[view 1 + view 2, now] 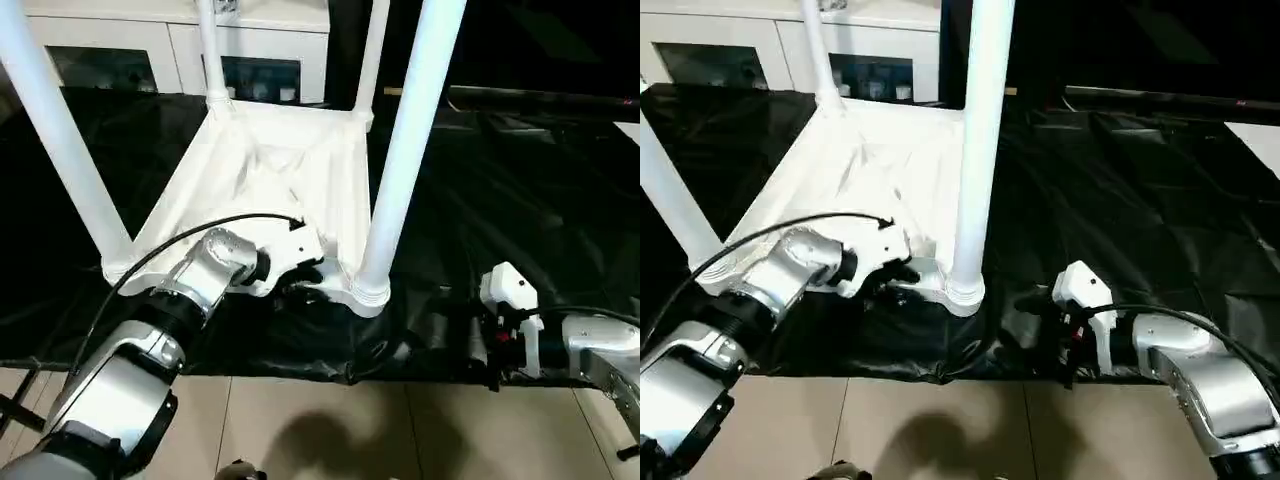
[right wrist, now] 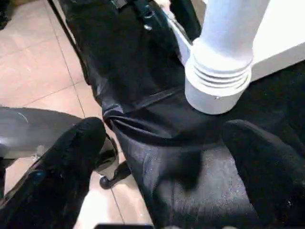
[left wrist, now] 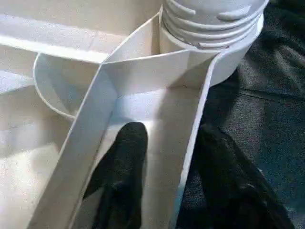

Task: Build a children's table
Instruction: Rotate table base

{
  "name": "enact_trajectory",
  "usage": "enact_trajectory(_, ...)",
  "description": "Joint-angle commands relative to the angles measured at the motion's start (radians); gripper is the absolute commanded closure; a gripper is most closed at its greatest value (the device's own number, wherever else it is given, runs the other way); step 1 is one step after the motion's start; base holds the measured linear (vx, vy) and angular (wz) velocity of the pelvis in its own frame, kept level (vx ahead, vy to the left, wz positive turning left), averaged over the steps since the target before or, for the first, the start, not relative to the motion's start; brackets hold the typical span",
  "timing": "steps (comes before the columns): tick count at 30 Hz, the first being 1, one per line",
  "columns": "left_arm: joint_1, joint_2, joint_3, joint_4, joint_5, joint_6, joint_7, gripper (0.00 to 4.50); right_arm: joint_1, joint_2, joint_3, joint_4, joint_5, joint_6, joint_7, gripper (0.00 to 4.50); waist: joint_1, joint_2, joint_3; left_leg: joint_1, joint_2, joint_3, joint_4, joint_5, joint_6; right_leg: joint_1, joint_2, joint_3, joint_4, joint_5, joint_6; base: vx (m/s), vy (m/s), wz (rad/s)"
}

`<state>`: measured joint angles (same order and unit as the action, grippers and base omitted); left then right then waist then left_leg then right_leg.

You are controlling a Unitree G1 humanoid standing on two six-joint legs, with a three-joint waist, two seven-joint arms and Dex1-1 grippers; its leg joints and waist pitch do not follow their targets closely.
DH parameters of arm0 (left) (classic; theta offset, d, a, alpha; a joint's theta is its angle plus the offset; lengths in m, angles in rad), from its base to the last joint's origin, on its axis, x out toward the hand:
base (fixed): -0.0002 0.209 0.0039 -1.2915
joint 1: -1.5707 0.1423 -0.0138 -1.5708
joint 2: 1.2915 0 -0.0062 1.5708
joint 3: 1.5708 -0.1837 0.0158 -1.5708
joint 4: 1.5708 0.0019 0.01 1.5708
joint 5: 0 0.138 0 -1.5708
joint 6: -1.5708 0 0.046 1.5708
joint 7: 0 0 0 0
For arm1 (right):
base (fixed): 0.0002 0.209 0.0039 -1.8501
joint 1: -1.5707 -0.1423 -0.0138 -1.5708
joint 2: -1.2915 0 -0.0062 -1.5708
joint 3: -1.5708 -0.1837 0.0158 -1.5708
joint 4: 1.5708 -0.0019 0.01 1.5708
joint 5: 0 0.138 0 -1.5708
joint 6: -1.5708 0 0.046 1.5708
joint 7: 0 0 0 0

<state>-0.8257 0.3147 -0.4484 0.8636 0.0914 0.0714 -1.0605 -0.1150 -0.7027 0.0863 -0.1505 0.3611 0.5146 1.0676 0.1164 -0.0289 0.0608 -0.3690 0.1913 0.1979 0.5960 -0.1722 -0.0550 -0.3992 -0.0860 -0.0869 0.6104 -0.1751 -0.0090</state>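
Note:
The children's table (image 1: 270, 180) lies upside down on a black sheet, its ribbed underside facing up. White legs stand up from its corner sockets, the nearest leg (image 1: 408, 150) at the near right corner. My left gripper (image 3: 167, 138) is at the table's near edge beside that corner. One finger (image 3: 125, 157) lies inside the rim wall and the other outside it, with a gap showing on the inner side. My right gripper (image 2: 164, 131) hovers open over the sheet, a short way from the ribbed base of the near leg (image 2: 217, 81), with nothing between its fingers.
The black sheet (image 1: 520, 190) is crumpled and ends near me at a tiled floor (image 1: 330, 420). A white glass-doored cabinet (image 1: 130, 50) stands behind the table. A dark bar (image 1: 540, 100) runs along the back right. A small wheel (image 2: 107, 181) sits on the floor by the sheet's edge.

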Motion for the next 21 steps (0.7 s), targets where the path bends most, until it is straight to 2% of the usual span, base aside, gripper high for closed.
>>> enact_trajectory(1,-0.022,-0.004,-0.006,0.008,0.017,-0.004,0.008,3.0,-0.001,-0.015,0.002,-0.013,0.005,0.009,0.003,0.0,0.005,-0.012,-0.068,0.012,0.045,-0.027,-0.067,-0.229,0.045,0.048,-0.077,0.051,-0.091,-0.324,-0.15,0.0,0.0,0.0)
enact_trajectory(8,-0.032,-0.008,-0.003,0.03,0.04,-0.004,0.007,3.41,-0.005,-0.016,0.004,-0.014,0.002,0.015,0.0,0.0,0.006,-0.013,-0.066,0.013,0.043,-0.028,-0.067,-0.249,0.041,0.047,-0.08,0.049,-0.1,-0.393,-0.131,0.0,0.0,0.0)
enact_trajectory(9,-0.031,-0.007,-0.002,0.024,0.039,0.005,-0.01,3.63,-0.005,-0.015,0.004,-0.013,0.001,0.014,-0.001,0.0,0.006,-0.012,-0.065,0.014,0.044,-0.029,-0.068,-0.255,0.04,0.045,-0.08,0.047,-0.102,-0.409,-0.125,0.0,0.0,0.0)
enact_trajectory(12,-0.031,-0.012,0.009,0.009,0.03,0.06,-0.018,3.76,-0.009,-0.008,0.003,-0.005,-0.006,0.005,-0.011,0.0,0.004,-0.012,-0.066,0.013,0.044,-0.03,-0.069,-0.256,0.036,0.047,-0.081,0.045,-0.102,-0.416,-0.12,0.0,0.0,0.0)
enact_trajectory(13,-0.032,-0.016,0.015,0.006,0.026,0.08,-0.017,3.82,-0.011,-0.005,0.003,-0.002,-0.009,0.001,-0.016,0.0,0.003,-0.012,-0.067,0.01,0.045,-0.031,-0.07,-0.247,0.035,0.049,-0.081,0.044,-0.099,-0.399,-0.124,0.0,0.0,0.0)
enact_trajectory(15,-0.03,-0.048,0.052,-0.01,0.004,0.198,0.038,4.03,-0.034,0.043,-0.004,0.048,-0.036,-0.025,-0.08,0.0,0.002,-0.009,-0.069,0.01,0.045,-0.031,-0.068,-0.238,0.035,0.049,-0.081,0.044,-0.095,-0.356,-0.145,0.0,0.0,0.0)
enact_trajectory(16,-0.027,-0.059,0.064,-0.012,0.0,0.219,0.07,4.04,-0.042,0.062,-0.005,0.067,-0.049,-0.041,-0.105,0.0,-0.001,-0.007,-0.071,0.01,0.046,-0.03,-0.067,-0.23,0.032,0.048,-0.082,0.045,-0.09,-0.333,-0.156,0.0,0.0,0.0)
enact_trajectory(18,-0.019,-0.07,0.074,-0.015,0.0,0.227,0.107,4.16,-0.051,0.084,-0.004,0.086,-0.06,-0.054,-0.134,0.0,-0.003,-0.012,-0.073,0.006,0.042,-0.028,-0.064,-0.206,0.039,0.053,-0.079,0.043,-0.085,-0.28,-0.179,0.0,0.0,0.0)
enact_trajectory(21,-0.006,-0.082,0.088,-0.025,0.004,0.254,0.16,4.26,-0.062,0.117,-0.006,0.107,-0.072,-0.064,-0.178,0.0,-0.008,-0.012,-0.075,0.003,0.039,-0.027,-0.061,-0.187,0.057,0.056,-0.077,0.042,-0.083,-0.248,-0.184,0.0,0.0,0.0)
